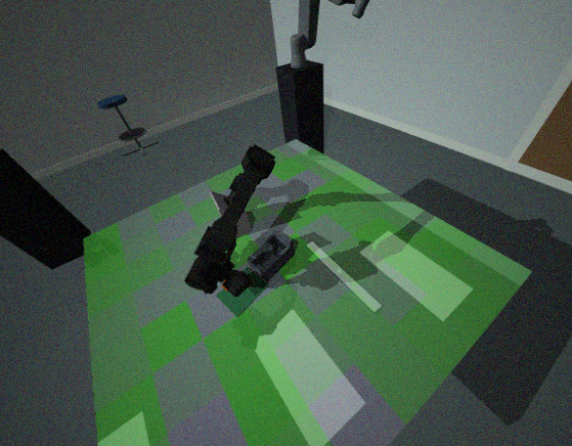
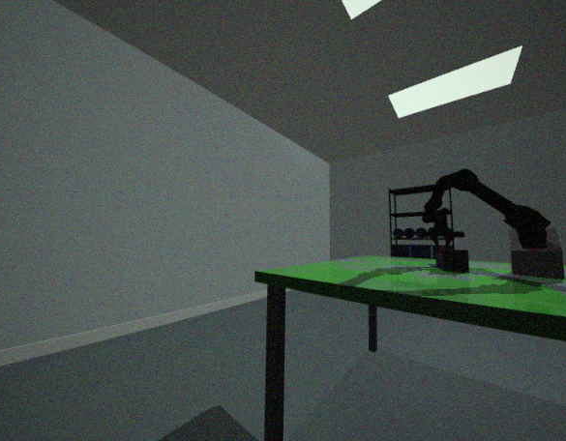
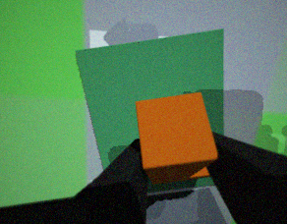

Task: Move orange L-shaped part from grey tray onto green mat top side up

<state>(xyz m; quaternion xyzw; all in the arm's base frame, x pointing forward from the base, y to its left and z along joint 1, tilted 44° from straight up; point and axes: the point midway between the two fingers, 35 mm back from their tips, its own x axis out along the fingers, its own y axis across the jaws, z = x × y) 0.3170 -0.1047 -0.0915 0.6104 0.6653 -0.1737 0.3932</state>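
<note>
I have the end effector (image 3: 177, 162) clenched on the orange L-shaped part (image 3: 175, 134), poised over the dark green mat (image 3: 117, 93) at frame centre for a flat set-down.

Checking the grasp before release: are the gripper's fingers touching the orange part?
Touching. In the wrist view both dark fingers press against opposite sides of the orange part, with no gap showing on either side.

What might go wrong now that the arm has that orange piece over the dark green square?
1. The jaws pinch only one end of the orange part; released above the green mat, it could tip instead of lying flat.
2. The grey tray sits close beside the gripper, so a sideways move might knock it.
3. Whether the part touches the mat yet cannot be told.
</note>
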